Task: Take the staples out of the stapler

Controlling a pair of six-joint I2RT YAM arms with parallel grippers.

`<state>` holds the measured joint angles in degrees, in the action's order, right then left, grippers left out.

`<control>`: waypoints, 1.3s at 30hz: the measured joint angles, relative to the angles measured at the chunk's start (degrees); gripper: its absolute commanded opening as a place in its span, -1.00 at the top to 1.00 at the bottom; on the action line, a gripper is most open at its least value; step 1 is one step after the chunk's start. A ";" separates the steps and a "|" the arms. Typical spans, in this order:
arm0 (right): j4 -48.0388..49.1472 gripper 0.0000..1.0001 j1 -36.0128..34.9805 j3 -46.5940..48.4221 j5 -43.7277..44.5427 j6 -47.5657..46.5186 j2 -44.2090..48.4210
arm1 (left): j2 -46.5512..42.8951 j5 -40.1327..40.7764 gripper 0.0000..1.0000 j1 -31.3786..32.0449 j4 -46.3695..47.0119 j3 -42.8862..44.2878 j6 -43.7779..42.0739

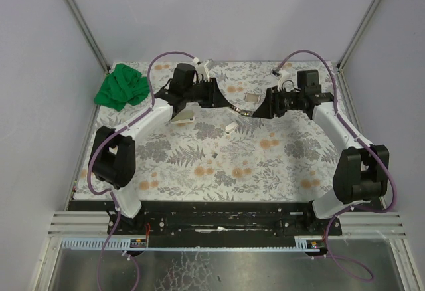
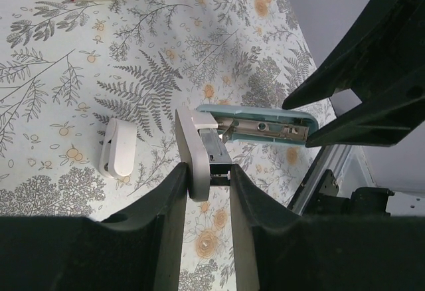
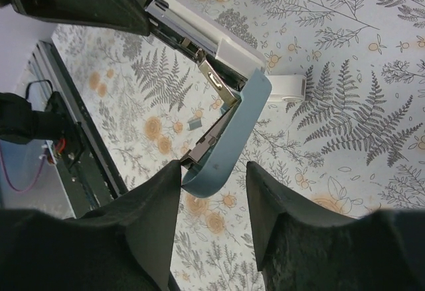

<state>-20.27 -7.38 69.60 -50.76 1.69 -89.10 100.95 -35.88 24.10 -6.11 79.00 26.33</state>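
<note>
Left end effector [image 2: 207,175] clenched on the stapler [image 2: 189,145] base; right end effector [image 3: 213,166] seems slack around its blue lid [image 3: 236,121]. The staples [image 3: 194,123], I think, lie on the table [image 3: 358,52]: light, brittle. I'd pinch their long sides.

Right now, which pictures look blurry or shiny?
Left wrist view: the left gripper's fingers up close are blurry, the stapler sharp, its metal rail shiny. Right wrist view: the right gripper's fingers soft too. Top external view: even light, only soft shadows.
</note>
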 measured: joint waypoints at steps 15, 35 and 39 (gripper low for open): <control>0.79 -0.06 -4.42 -4.04 7.02 -19.19 1.22 | 0.02 -1.44 1.00 -0.59 1.11 0.00 5.40; 10.64 -0.67 -15.91 -0.13 13.49 -30.88 5.70 | 2.05 2.86 1.00 3.21 -1.16 -0.50 2.58; 9.90 -0.62 -18.01 1.81 16.35 -33.18 4.31 | 2.58 2.91 1.00 3.56 -1.31 -0.50 2.34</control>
<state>-10.37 -25.39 71.42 -34.41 -31.48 -84.79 103.53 -32.97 27.66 -7.42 78.50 28.67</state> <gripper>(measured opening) 0.827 0.266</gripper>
